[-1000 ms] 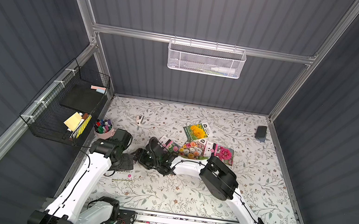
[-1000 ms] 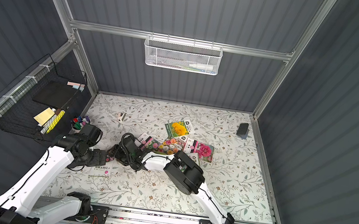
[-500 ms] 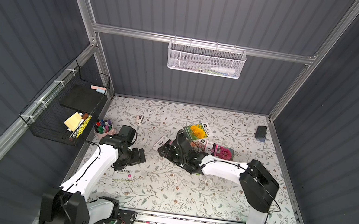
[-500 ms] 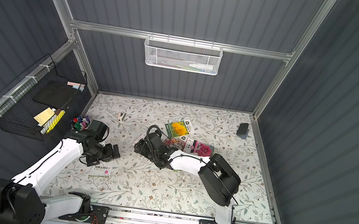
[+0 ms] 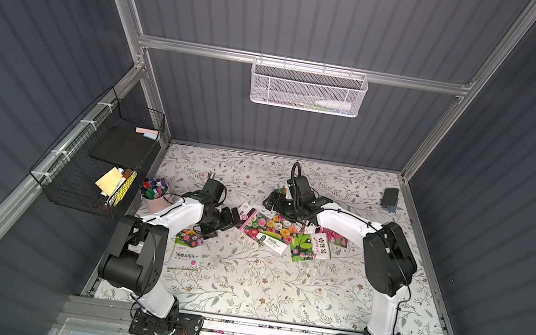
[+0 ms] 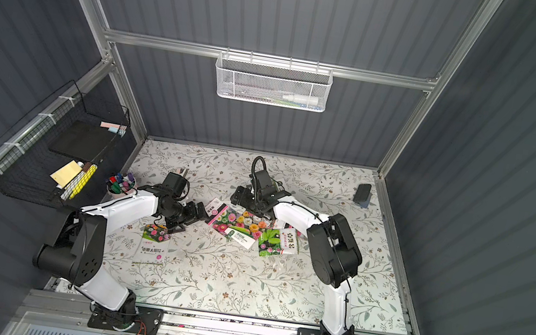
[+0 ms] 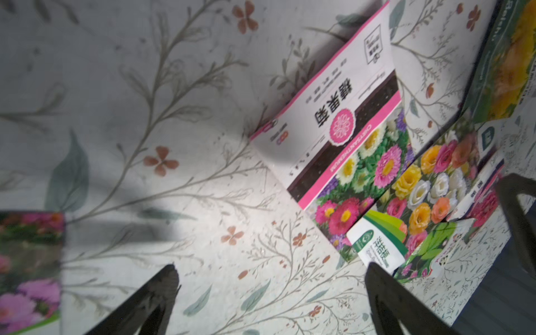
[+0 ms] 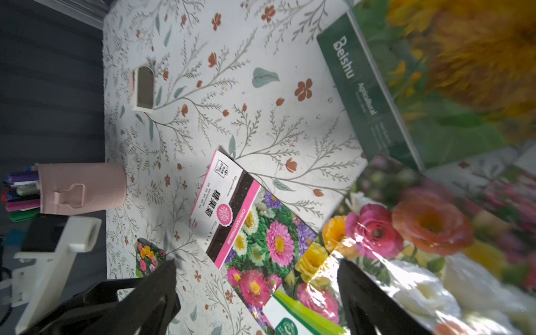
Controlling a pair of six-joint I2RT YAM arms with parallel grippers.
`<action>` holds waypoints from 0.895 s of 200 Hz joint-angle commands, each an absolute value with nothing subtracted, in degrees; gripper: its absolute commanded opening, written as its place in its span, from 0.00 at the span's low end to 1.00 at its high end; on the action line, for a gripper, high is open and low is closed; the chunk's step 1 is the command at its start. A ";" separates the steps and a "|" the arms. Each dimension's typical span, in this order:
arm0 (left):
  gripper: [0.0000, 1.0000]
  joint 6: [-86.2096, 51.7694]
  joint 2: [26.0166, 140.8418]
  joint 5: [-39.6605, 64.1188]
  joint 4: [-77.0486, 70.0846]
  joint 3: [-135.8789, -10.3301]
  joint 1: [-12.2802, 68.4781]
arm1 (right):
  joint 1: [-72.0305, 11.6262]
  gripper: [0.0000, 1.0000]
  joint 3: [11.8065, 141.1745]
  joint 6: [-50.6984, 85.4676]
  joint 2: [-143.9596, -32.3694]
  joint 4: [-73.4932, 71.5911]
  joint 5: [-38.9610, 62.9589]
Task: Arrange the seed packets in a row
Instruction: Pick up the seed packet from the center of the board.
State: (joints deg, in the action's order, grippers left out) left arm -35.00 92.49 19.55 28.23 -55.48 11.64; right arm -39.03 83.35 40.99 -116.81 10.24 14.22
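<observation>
Several overlapping seed packets lie mid-table: a pink-band aster packet (image 5: 249,217) (image 7: 342,124) (image 8: 246,220), a mixed-rose packet (image 5: 276,231) (image 6: 239,224) and a green-leaf packet (image 5: 310,248). A sunflower packet (image 8: 435,81) sits behind them. One more packet (image 5: 187,250) (image 6: 154,245) lies apart at the front left. My left gripper (image 5: 231,219) (image 7: 272,278) is open over bare mat, just left of the aster packet. My right gripper (image 5: 275,203) (image 8: 258,278) is open above the back of the pile, holding nothing.
A pink cup of markers (image 5: 155,194) (image 8: 81,188) stands at the left edge, by a black wire basket (image 5: 96,163) on the wall. A small white object (image 5: 205,176) lies behind the left arm and a dark block (image 5: 390,197) at the back right.
My right arm has swung from beside the left gripper back to the right, over the pile. My left gripper has moved right toward the pile, uncovering the packet at the front left.
</observation>
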 commanded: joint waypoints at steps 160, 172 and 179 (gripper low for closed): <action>0.87 -27.53 110.77 38.56 16.13 -66.64 9.93 | -35.47 0.88 84.11 45.30 -129.41 5.10 29.91; 0.78 -28.97 111.00 39.30 15.25 -66.55 9.93 | -35.29 0.88 84.20 45.76 -129.96 4.65 30.37; 0.71 -29.56 111.01 39.45 14.31 -66.33 9.92 | -35.21 0.88 84.20 45.97 -130.21 4.34 30.69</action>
